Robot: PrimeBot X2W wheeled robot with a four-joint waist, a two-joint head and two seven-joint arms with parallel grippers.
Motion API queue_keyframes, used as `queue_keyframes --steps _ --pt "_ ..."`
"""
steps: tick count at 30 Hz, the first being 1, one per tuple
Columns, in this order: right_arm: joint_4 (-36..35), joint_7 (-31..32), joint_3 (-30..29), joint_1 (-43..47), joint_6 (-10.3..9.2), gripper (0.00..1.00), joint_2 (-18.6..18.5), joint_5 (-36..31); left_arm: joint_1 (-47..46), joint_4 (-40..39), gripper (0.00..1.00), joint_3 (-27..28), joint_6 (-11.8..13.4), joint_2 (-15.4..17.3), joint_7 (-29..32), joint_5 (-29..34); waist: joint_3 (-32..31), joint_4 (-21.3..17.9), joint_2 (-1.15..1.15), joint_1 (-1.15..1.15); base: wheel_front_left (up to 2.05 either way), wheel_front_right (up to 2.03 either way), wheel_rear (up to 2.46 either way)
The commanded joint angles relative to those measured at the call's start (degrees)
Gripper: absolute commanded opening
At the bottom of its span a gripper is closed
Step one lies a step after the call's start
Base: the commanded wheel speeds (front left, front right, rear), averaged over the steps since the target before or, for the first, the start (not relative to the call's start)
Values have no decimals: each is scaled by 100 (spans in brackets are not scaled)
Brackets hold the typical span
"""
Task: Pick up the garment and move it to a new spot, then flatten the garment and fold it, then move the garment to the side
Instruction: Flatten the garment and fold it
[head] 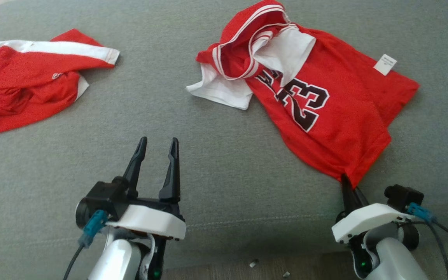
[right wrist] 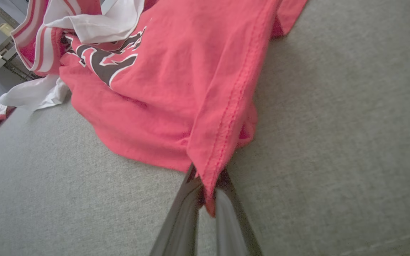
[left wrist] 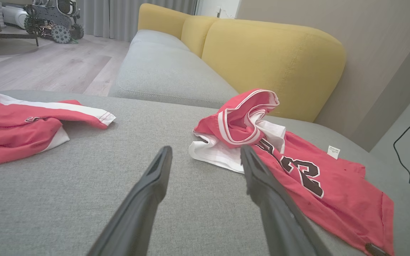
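Head view showed the right gripper (head: 346, 182) at the lower right, its two dark jaws drawn together and clamped on the nearest corner of the hem of a red jersey (head: 325, 101) of soft fabric, printed with a black number 23 and trimmed in white. From that pinched corner the red jersey spread away ahead of the jaws across the grey woven sofa seat (head: 224, 155). Its far end was bunched into a heap of red collar, striped edging and white sleeve, and a small white sewn label (head: 385, 64) lay on the cloth beyond the jaws and to their right. Right wrist view gave the same grip closely: the right gripper (right wrist: 205, 183) held a stitched fold of the red jersey (right wrist: 176, 71) between its tips, with cloth hanging on both sides of them. The left gripper (head: 158, 140) stood over bare seat with its jaws wide apart and nothing between them, well clear of the red jersey, which lay ahead and to their right. A second crumpled red garment with a broad white stripe (head: 21, 89) lay ahead and far to the left of those open jaws. Left wrist view looked between the spread fingers of the left gripper (left wrist: 205, 149) at the red jersey (left wrist: 333, 192), the sofa seat (left wrist: 176, 71), the second garment (left wrist: 9, 131), and a mustard-yellow padded backrest (left wrist: 272, 60) behind them.
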Motion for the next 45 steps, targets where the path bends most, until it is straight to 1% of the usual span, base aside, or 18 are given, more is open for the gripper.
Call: queue_keyframes --steps 1,5,6,9,13,18,23,30,41,42,43,44,45 --pt "-87 -88 126 -112 36 0 11 -166 -242 -152 100 218 12 8 -45 74 -18 -72 0 0 0 0 0" --pt "-171 -122 -110 -167 36 0 8 -588 -344 -7 100 283 35 8 -45 209 -10 -268 0 0 0 0 0" --pt "-171 -122 -110 -167 36 0 8 -588 -344 -7 100 283 35 8 -45 209 -10 -268 0 0 0 0 0" --pt "-381 -38 -266 -205 36 0 9 -780 -498 324 100 331 100 8 -45 344 42 -436 0 0 0 0 0" --pt "-765 158 -203 -255 36 0 10 -803 -951 1145 100 283 147 64 -45 805 157 -639 0 0 0 0 0" --pt "-1165 358 115 -320 36 0 11 -618 -1801 2326 100 68 227 304 22 1377 338 -845 0 0 0 0 0" --pt "-1448 440 371 -369 36 0 11 -360 -2782 3235 100 -123 374 507 137 1866 498 -974 0 0 0 0 0" --pt "-1545 428 518 -375 36 0 11 -228 -3500 4059 100 -317 175 627 193 2041 622 -1079 0 0 0 0 0" --pt "-1561 398 566 -415 36 0 11 -183 -4049 4872 100 -496 53 630 110 2082 732 -1152 0 0 0 0 0" --pt "-1557 398 561 -419 36 0 11 -183 -4075 4940 50 -504 16 614 117 2061 734 -1149 0 0 0 0 0" --pt "-1553 400 554 -423 36 0 11 -184 -4101 5000 27 -512 -19 598 115 2039 736 -1145 0 0 0 0 0" --pt "-1551 402 546 -427 36 0 11 -185 -4127 5048 0 -519 -42 583 108 2021 738 -1138 0 0 0 0 0" --pt "-1549 403 536 -431 36 0 11 -191 -4149 5088 0 -518 -62 566 98 1995 740 -1128 0 0 0 0 0"
